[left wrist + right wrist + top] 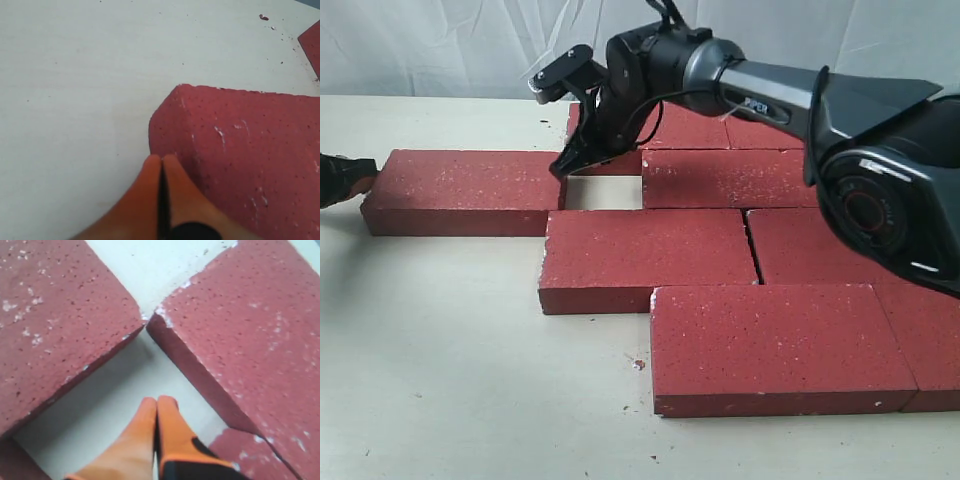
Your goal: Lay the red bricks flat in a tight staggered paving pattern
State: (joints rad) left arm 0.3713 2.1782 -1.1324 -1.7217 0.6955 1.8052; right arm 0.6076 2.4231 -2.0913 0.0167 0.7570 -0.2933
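The pale tabletop (470,350) carries red bricks (650,255) lying flat in staggered rows around one gap (605,192); a red crumb (638,364) lies nearby.

**The other stuff on the bench**

Standing here, it's mostly one big pale off-white tabletop (450,350), matte and plain. Behind it a wrinkled white sheet (440,45) hangs as a backdrop, running along the whole far edge. A small reddish crumb (638,364) lies loose on the table toward the front. The left wrist view catches a second crumb (263,17) on the bare surface, with fine dark grit (273,28) sprinkled just beside it.
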